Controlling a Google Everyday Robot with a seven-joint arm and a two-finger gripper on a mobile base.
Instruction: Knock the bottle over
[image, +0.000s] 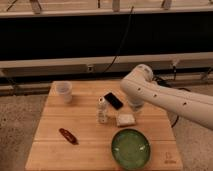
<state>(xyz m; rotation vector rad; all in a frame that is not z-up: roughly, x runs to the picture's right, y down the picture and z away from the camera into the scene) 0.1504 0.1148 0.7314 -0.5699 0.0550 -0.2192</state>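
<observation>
The bottle (102, 111) is small, slim and whitish with a pale cap. It stands upright near the middle of the wooden table (50, 150). My white arm reaches in from the right, and its bend is above the table's back right part. My gripper (135, 106) hangs down at the arm's end, to the right of the bottle and apart from it, just behind a white packet (126, 119).
A translucent plastic cup (64, 91) stands at the back left. A flat black object (113, 100) lies just behind and to the right of the bottle. A small red oblong object (68, 135) lies front left. A green bowl (131, 148) sits at the front, right of centre.
</observation>
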